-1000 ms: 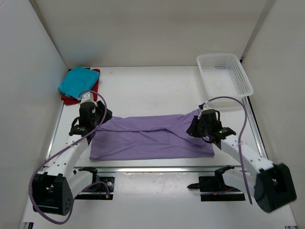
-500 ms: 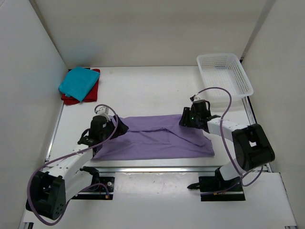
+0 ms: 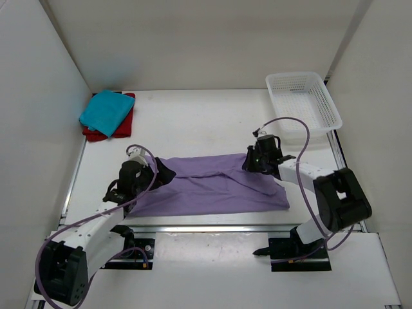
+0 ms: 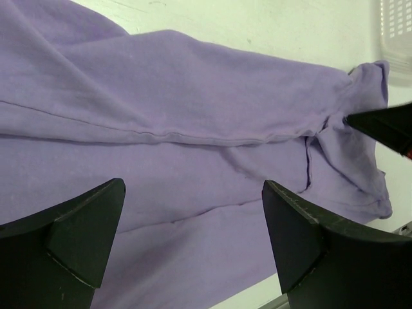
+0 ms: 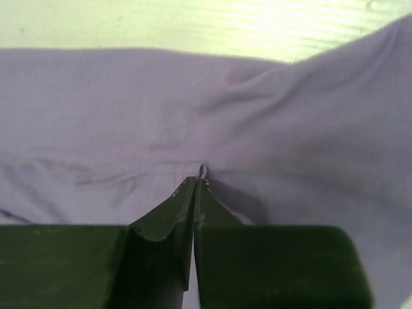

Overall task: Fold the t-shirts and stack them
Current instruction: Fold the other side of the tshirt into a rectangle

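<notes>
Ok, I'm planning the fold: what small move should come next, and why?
Probably lower the left gripper and close it on the lavender t-shirt: its fingers stand open above the cloth, while the right gripper is shut on a pinch of it.

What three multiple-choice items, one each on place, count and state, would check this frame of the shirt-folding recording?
1. Where does the teal t-shirt lie?
A. in the basket
B. on the red t-shirt at the far left corner
C. between the arm bases

2. How many t-shirts show in the top view?
A. two
B. three
C. four

3. How does the left gripper stand?
A. shut on the teal t-shirt
B. shut on nothing
C. open over the lavender t-shirt

Answers: B, the teal one lies folded atop the red one. B, teal, red and lavender are all that show. C, its fingers are spread wide with lavender cloth beneath.
</notes>
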`<state>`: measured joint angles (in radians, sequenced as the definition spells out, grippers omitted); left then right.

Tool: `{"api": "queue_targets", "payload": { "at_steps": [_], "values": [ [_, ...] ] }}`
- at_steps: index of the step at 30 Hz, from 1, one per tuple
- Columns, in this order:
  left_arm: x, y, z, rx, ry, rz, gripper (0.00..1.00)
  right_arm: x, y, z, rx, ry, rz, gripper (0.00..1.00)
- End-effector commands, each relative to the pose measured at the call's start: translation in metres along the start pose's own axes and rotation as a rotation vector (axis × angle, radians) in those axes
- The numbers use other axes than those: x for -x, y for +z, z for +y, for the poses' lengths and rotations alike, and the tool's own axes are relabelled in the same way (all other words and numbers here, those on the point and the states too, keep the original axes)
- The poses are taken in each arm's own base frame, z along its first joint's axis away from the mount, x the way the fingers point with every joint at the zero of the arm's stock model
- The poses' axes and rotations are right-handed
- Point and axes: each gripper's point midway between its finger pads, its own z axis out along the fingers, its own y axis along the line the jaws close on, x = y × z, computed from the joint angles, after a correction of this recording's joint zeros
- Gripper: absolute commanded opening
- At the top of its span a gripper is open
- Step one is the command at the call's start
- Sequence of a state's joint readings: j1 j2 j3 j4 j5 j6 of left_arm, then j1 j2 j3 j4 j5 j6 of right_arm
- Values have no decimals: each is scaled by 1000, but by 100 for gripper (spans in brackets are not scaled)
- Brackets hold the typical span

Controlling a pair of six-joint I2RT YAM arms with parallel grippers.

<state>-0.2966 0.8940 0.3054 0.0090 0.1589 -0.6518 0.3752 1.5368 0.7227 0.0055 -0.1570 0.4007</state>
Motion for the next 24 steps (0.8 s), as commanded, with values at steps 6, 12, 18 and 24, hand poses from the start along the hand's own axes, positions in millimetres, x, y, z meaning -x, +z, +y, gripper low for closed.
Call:
{"api": "queue_targets", "payload": {
  "at_steps": [6, 12, 18, 24],
  "values": [
    [19, -2, -15, -61, -5, -55, 98, -20, -47, 20, 28, -21, -38, 0],
    [19, 5, -22, -71, 0, -26, 99, -52, -65, 42, 42, -37, -21, 0],
    [32, 5, -29, -79, -6, -47, 99, -67, -74, 71, 96, -18, -30, 8],
    [52, 3, -19, -42, -14, -72, 99, -79, -93, 108, 258, -71, 13, 23]
  ]
}}
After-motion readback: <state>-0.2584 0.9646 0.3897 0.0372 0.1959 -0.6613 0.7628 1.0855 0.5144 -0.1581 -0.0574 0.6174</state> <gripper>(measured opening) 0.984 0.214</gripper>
